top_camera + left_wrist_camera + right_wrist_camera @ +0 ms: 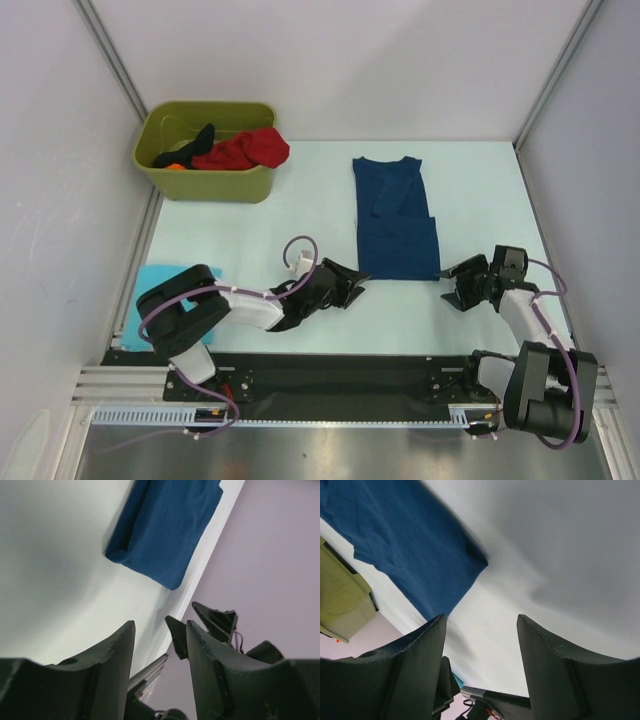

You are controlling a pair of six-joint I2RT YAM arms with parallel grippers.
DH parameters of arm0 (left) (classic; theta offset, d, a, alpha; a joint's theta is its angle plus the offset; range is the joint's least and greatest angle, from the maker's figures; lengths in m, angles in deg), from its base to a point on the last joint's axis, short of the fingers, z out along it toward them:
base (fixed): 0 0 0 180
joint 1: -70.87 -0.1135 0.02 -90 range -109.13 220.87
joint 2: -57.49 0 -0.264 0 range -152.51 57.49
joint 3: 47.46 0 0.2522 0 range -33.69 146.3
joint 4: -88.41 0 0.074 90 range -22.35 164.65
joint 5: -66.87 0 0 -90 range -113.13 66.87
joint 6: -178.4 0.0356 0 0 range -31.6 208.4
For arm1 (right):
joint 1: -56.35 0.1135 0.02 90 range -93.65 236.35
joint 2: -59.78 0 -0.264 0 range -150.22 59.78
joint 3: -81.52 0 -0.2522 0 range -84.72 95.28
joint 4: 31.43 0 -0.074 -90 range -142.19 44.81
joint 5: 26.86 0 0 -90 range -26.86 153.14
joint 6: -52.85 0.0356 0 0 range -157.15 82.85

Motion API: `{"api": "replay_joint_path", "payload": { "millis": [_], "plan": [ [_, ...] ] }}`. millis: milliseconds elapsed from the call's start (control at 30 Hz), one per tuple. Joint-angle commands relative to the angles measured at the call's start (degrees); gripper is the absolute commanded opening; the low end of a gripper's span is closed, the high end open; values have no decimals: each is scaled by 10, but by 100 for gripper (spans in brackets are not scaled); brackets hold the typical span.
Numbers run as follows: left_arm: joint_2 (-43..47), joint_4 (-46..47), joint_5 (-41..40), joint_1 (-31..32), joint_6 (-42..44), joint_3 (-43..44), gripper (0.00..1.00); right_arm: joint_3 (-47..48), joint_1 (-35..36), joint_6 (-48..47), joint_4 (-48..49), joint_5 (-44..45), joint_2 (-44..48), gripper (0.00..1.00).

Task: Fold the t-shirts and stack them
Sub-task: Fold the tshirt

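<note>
Hovering beside the near hem of the navy t-shirt (396, 220) — it lay folded narrow between them | left gripper (354, 285), right gripper (452, 288) part-open, empty | risk: I judged uneven pinches would skew the fold

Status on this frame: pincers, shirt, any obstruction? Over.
Left pincer open, empty, by near left corner of navy t-shirt. Right pincer open, empty, off its near right corner. Shirt folded narrow, flat on table. Nothing between pincers and shirt.
</note>
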Motion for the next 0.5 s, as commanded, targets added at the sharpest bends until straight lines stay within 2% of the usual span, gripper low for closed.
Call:
{"api": "replay_joint_path", "payload": {
  "millis": [0, 67, 233, 467],
  "plan": [
    [-28, 93, -42, 7, -78, -4, 51, -7, -2, 15, 75, -3, -18, 63],
    [-43, 104, -42, 7, -93, -10, 50, -7, -6, 8, 91, -18, -42, 62],
    [-67, 110, -35, 11, -141, -22, 48, 9, -21, -21, 128, -45, -96, 49],
    [-99, 96, -39, 12, -154, -15, 52, 19, -20, -47, 152, -71, -150, 48]
  ]
}}
